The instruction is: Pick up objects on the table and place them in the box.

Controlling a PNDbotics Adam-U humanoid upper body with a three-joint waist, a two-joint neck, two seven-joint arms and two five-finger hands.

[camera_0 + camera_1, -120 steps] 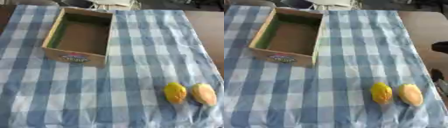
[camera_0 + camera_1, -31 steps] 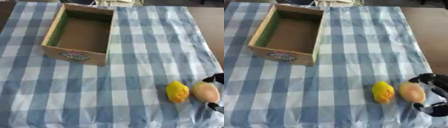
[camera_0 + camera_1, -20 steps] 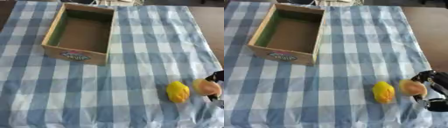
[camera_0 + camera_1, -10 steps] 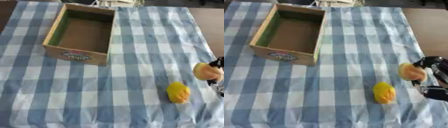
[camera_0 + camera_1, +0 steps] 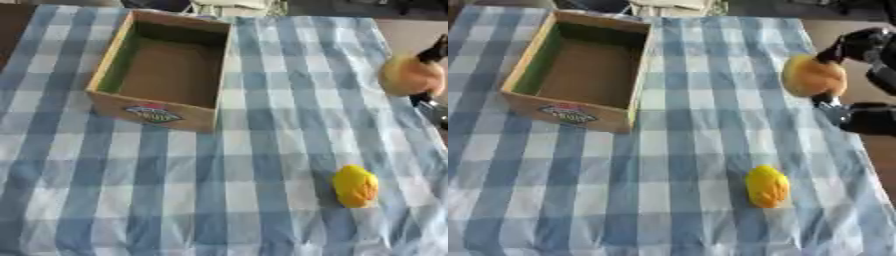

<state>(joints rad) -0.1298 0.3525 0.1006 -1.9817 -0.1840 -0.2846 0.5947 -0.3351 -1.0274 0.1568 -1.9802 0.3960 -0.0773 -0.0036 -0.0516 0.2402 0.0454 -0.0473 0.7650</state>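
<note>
My right robot hand (image 5: pixel 852 80) hangs above the right edge of the surface (image 5: pixel 667 150), fingers and thumb curled round an orange-tan fruit (image 5: pixel 813 76) that it holds clear of the blue-and-white checked cloth. The left robot hand shows in neither view. Below the held fruit, toward the near right part of the surface, a yellow lemon-shaped fruit (image 5: pixel 766 186) lies on the cloth, well apart from the carried one. Toward the far left corner stands the open cardboard box (image 5: pixel 584 70), empty as far as I can see, a printed label on its near wall. I judge the step in hand to be the carry: the first fruit is grasped and raised, not yet delivered. The next move, as I read it, calls for a sweep leftward across the surface until the fruit sits over the box's opening, high enough to clear the right wall, then a release inside. The yellow fruit waits for a second trip.
</note>
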